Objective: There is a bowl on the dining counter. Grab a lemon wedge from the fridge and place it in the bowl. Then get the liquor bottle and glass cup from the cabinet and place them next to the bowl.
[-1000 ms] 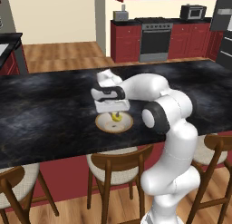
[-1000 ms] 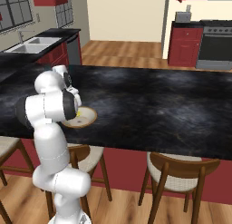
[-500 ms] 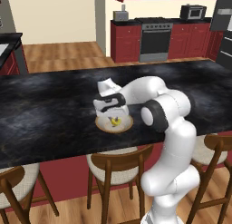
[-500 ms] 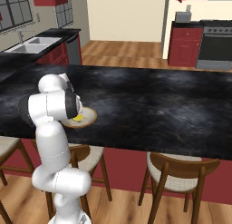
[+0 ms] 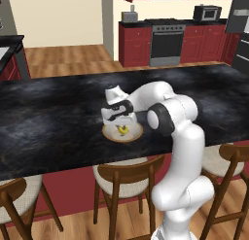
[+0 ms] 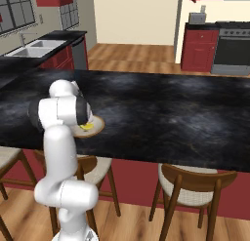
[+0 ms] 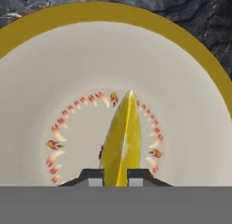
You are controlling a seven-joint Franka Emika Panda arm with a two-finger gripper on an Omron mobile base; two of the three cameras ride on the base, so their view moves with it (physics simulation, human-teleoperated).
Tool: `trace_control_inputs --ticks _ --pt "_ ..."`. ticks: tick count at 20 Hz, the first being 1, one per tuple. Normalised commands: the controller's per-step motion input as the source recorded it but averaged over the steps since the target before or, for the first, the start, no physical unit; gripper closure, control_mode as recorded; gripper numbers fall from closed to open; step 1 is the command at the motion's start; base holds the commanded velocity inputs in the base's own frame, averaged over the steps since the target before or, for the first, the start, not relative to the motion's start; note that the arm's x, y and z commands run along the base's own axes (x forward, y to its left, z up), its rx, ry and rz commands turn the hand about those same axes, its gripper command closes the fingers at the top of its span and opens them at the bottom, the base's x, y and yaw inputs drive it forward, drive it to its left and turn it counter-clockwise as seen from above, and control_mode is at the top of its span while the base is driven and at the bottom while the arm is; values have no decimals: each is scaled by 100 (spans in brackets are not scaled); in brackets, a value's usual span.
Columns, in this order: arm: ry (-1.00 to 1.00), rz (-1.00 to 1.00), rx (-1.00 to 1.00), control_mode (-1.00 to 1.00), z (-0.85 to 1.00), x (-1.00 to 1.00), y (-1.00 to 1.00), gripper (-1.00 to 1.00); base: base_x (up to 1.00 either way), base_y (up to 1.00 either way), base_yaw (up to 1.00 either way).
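The bowl [image 5: 138, 132] sits on the dining counter [image 5: 53, 112], near its front edge. My gripper [image 5: 119, 122] hangs low over the bowl, pointing down into it. In the hand view the yellow lemon wedge [image 7: 122, 137] stands edge-on between the two fingertips [image 7: 93, 176], and the gripper [image 7: 116, 177] is shut on it. The wedge is just above the bowl's cream floor [image 7: 54, 78], inside a ring of red marks. From the right base view, the wedge [image 6: 88, 126] shows in the bowl [image 6: 99, 124], beside my arm.
Wooden stools [image 5: 124, 178] stand along the counter's near side. A stove [image 5: 166, 40] and red base cabinets [image 5: 133, 42] line the far wall. A sink [image 6: 34, 47] lies at the far left of the right base view. Black stone stretches wide to both sides of the bowl.
The gripper has come down toward the bowl with the lemon wedge still in it. The bowl has not moved.
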Motion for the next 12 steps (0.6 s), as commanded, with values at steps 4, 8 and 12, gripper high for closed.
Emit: trace_control_inputs --ticks 4,8,12 --pt "-5 0 0 -100 -11 3 0 -100 0 0 0" --pt "-7 0 0 -100 -3 3 0 -100 0 0 0" --pt "-18 0 2 -100 15 -23 0 -100 0 0 0"
